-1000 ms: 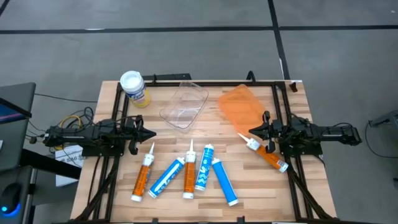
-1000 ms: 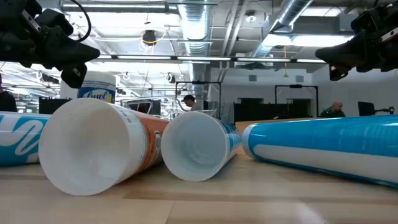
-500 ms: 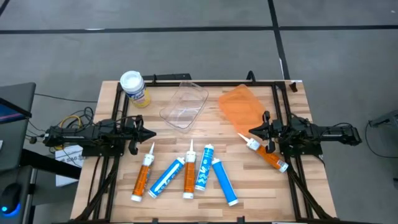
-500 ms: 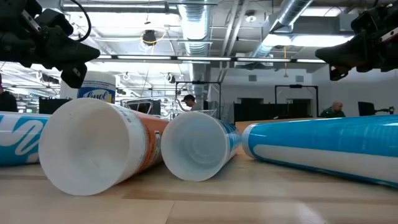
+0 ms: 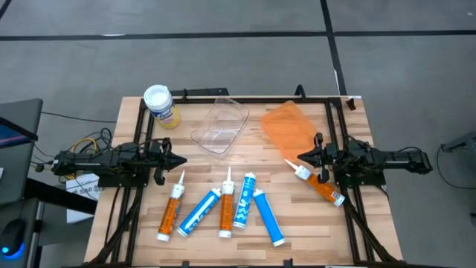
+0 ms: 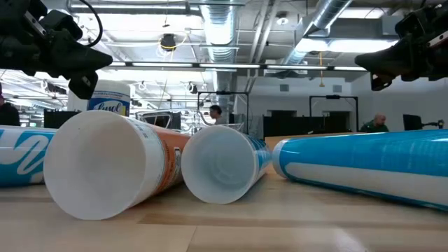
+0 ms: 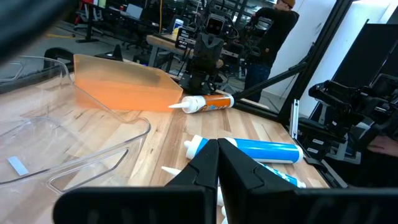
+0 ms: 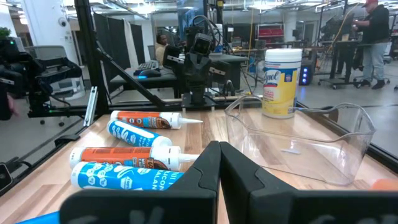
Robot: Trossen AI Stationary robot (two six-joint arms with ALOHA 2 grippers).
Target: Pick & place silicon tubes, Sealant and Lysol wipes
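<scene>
The tabletop is light wood within a black frame. A clear plastic bin lies near its far edge, with an orange translucent bin beside it. Yellow cables lie on the grey floor beside the tabletop. People stand among workstations in the room beyond.

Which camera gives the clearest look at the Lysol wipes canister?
The right wrist view: the Lysol wipes stand upright, label readable, behind the clear bin. The high view shows mainly the white lid; the low view shows part of them; the left wrist view shows none.
</scene>
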